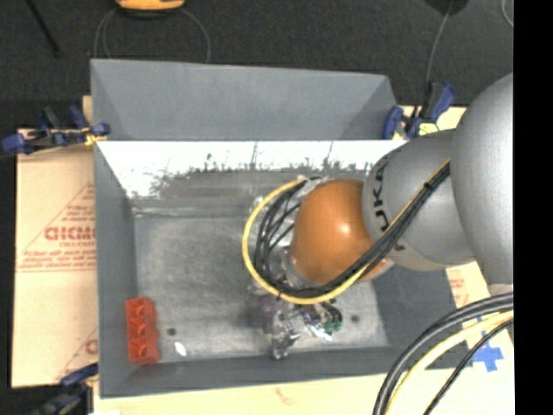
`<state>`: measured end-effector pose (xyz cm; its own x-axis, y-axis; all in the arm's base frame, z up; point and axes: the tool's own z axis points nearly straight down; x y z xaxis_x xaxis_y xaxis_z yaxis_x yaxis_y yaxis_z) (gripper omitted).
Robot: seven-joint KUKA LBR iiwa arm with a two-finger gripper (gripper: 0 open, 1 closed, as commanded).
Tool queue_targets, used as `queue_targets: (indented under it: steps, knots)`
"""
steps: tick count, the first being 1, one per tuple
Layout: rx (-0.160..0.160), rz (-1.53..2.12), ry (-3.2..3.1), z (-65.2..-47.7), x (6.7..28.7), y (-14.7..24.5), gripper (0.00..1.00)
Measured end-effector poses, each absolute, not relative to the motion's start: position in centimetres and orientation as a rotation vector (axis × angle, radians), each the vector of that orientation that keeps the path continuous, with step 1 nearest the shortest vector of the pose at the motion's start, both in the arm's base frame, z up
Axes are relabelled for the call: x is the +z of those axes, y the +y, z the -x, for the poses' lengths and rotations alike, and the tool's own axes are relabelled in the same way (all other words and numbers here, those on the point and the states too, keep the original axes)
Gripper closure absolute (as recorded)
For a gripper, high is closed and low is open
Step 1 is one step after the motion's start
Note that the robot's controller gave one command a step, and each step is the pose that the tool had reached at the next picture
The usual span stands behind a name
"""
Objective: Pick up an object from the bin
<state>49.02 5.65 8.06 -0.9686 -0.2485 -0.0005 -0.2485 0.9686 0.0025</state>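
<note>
One red block (pixel 143 328) lies well left of the claw (pixel 291 328); its grip cannot be told.

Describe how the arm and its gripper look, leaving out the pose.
The arm is built of thick, rounded silver-grey links, with dark lettering reading UKA near the wrist. A glossy orange dome cover caps the wrist, and black and yellow cables loop around it. The gripper below is small, dark and metallic.
</note>
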Motion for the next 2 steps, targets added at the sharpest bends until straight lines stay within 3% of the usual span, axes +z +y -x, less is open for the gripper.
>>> queue_targets:
  steps: [1,2]
  knots:
    - [0.003,0.386,3.116,-49.1,8.0,5.4,1.00]
    - [-0.003,0.688,3.055,-49.5,23.3,4.7,1.00]
